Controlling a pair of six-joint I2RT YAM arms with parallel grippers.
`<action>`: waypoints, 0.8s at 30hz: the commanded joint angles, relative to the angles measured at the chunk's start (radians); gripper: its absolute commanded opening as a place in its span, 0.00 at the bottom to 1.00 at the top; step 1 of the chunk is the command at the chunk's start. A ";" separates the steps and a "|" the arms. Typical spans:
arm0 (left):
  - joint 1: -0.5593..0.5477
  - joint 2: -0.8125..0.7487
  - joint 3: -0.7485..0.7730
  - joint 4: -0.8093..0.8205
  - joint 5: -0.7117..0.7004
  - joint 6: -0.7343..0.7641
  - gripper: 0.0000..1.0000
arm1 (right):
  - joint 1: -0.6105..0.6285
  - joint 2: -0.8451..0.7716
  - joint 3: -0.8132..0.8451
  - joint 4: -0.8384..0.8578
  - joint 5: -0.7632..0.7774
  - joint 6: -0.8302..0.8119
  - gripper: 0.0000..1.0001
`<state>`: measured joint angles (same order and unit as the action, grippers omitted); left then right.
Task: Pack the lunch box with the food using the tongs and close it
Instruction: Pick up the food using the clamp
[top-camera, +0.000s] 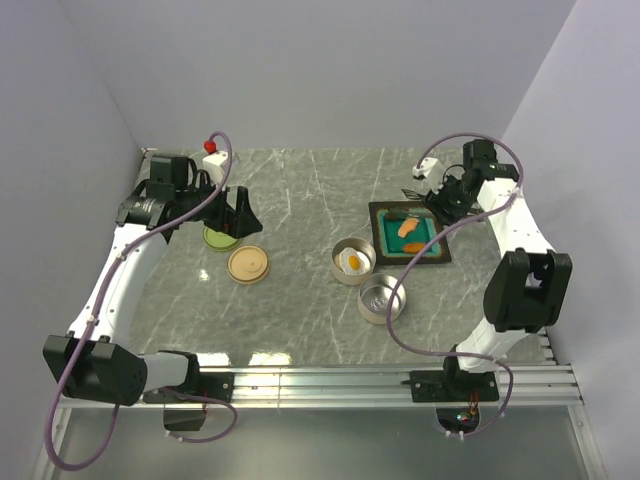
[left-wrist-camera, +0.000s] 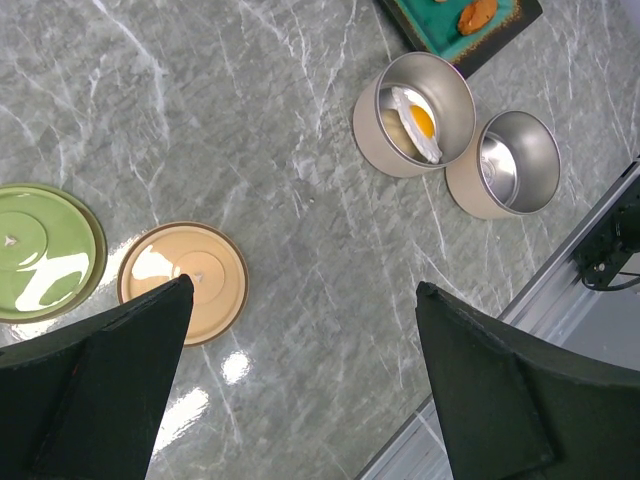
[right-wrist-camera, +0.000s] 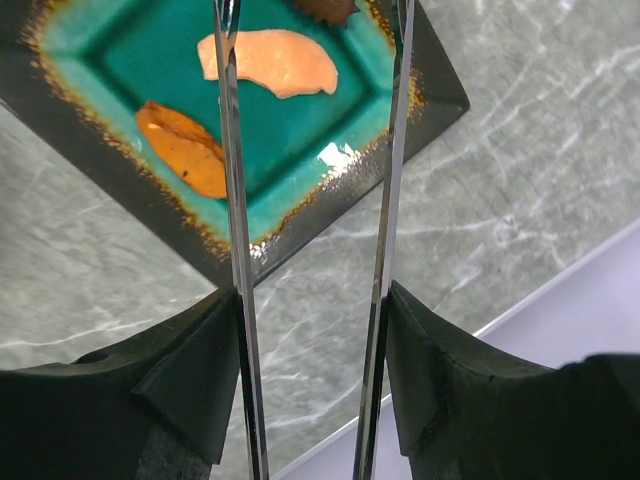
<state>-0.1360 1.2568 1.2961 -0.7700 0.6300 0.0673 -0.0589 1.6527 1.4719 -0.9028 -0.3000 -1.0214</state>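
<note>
My right gripper (right-wrist-camera: 313, 290) is closing on the tongs (right-wrist-camera: 232, 200), one silver arm against each finger, the two arms standing apart. The tongs reach over the teal tray (right-wrist-camera: 110, 70), which carries food: a pale orange piece (right-wrist-camera: 270, 60), a darker orange piece (right-wrist-camera: 180, 150) and a brown piece (right-wrist-camera: 325, 8) at the top edge. The lunch box is two round tins: one (top-camera: 352, 262) holds a fried egg (left-wrist-camera: 418, 122), the other (top-camera: 380, 298) holds nothing. My left gripper (left-wrist-camera: 302, 285) is open above the table near a tan lid (left-wrist-camera: 185, 280) and a green lid (left-wrist-camera: 45, 250).
A white camera mount with a red tip sits on my left gripper. Grey walls close the table on three sides. A metal rail (top-camera: 400, 380) runs along the near edge.
</note>
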 joint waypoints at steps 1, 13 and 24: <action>0.004 0.001 0.032 0.006 0.007 0.012 0.99 | -0.004 0.025 0.054 0.008 -0.017 -0.089 0.61; 0.004 0.016 0.026 0.008 -0.001 0.014 0.99 | -0.005 0.122 0.085 0.024 -0.002 -0.131 0.60; 0.004 0.029 0.028 0.017 -0.004 0.000 0.99 | -0.005 0.203 0.157 0.002 0.022 -0.157 0.55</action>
<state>-0.1360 1.2854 1.2961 -0.7692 0.6296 0.0666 -0.0589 1.8431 1.5585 -0.9047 -0.2886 -1.1656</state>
